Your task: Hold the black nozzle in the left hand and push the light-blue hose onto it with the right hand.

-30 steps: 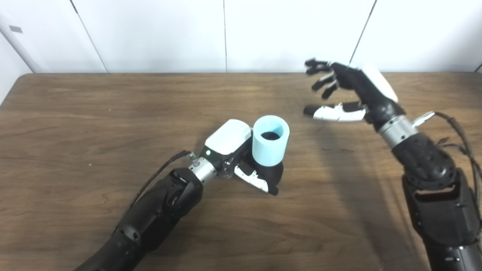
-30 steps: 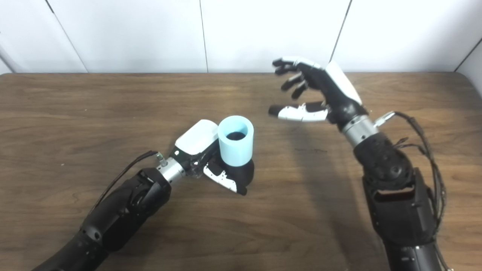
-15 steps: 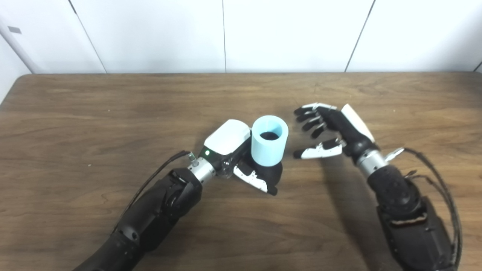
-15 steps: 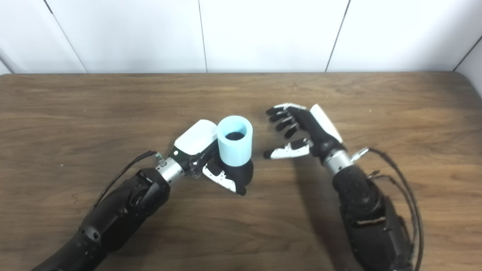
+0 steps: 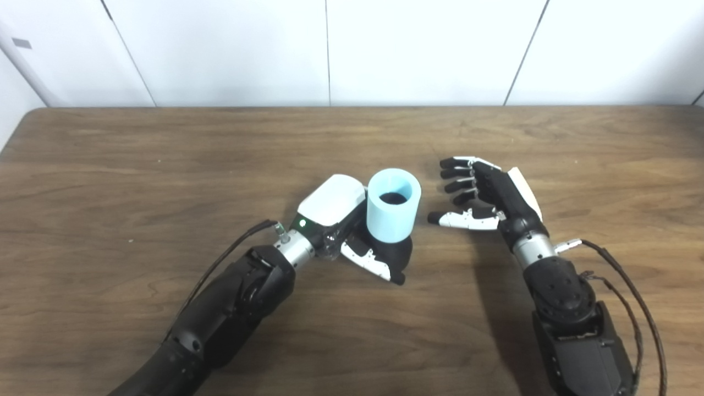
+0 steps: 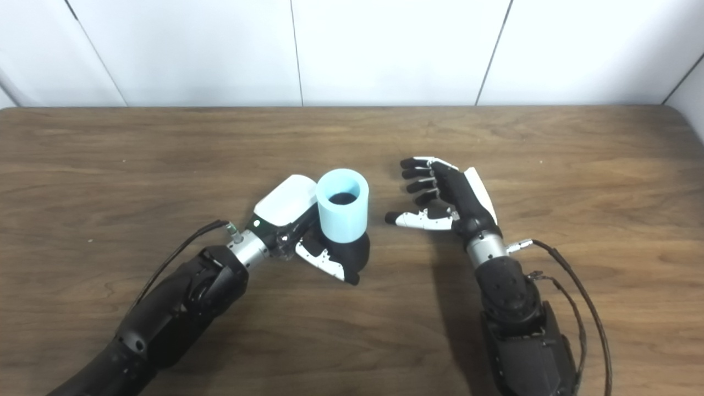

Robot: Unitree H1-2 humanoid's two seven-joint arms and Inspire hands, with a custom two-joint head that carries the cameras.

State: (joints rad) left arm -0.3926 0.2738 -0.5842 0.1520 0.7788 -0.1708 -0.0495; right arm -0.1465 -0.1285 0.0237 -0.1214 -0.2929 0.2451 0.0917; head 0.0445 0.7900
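Now, from the left eye view, the wooden table (image 5: pixel 137 165) carries nothing besides the two arms and what the left hand (image 5: pixel 344 228) grips; a white panelled wall (image 5: pixel 330 49) runs behind it. That hand's fingers are wrapped around the black nozzle (image 5: pixel 397 254), whose dark base shows under the light-blue hose (image 5: pixel 393 212). The hose is a short tube seated upright on the nozzle, its long axis near vertical and its open mouth facing up toward the camera, with dark showing inside. The right hand (image 5: pixel 487 195) sits just beside the hose on its right, fingers spread apart and holding nothing, thumb tip pointing at the hose with a small gap between. Nothing stands between them.

From the right eye view, the same layout holds: left hand (image 6: pixel 300 228) closed on the nozzle (image 6: pixel 352 254), hose (image 6: pixel 342 212) upright on top, right hand (image 6: pixel 448 195) empty and spread beside it. Compared with a second ago, the right hand has dropped from high over the far table edge to hose level, while the left hand, nozzle and hose have stayed in place.
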